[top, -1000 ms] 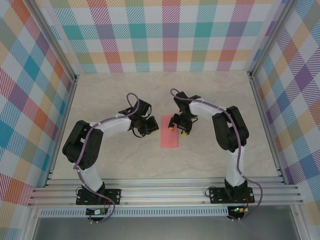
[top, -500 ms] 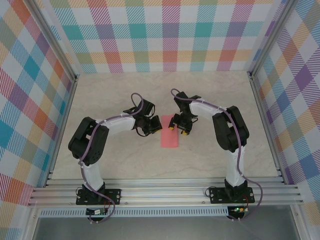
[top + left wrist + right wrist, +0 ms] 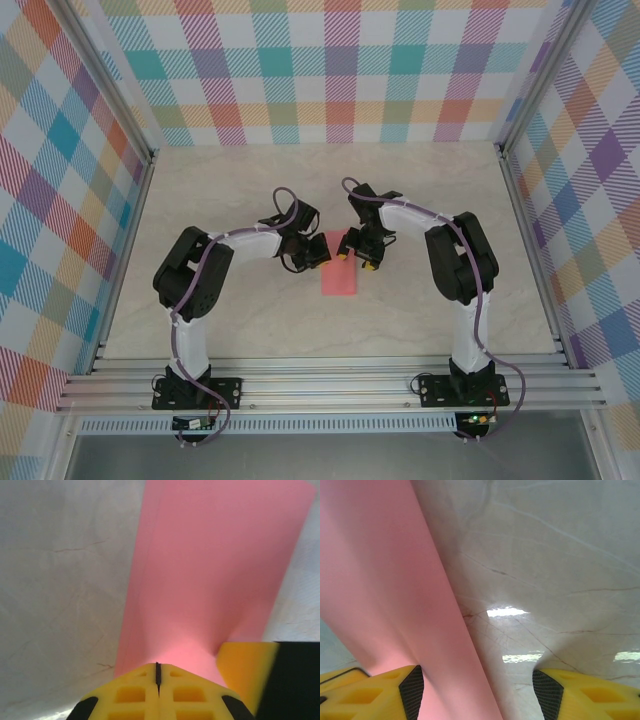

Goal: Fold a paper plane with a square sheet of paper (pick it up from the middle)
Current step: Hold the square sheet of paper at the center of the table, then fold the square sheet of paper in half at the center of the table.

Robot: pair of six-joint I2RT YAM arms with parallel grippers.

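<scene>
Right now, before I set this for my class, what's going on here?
Two robot arms are working on the sheet of paper, which lies on the table folded into a narrow pink rectangle. The left gripper is shut, and its fingertips are over the sheet, inside its edge. The right gripper is open and straddles a long edge, one finger over paper and one over table. There is no plane shape yet.

The square sheet of paper (image 3: 340, 278) is thin, smooth and matt. The counter (image 3: 560, 555) has a polished, marble-veined finish that throws back bright glare. The left fingers (image 3: 130, 695) are matt yellow moulded plastic with recessed cells. The right fingers (image 3: 580, 690) are the same plastic and carry black, finely dimpled pads (image 3: 412, 690). The frame rails (image 3: 330, 385) are brushed metal.
</scene>
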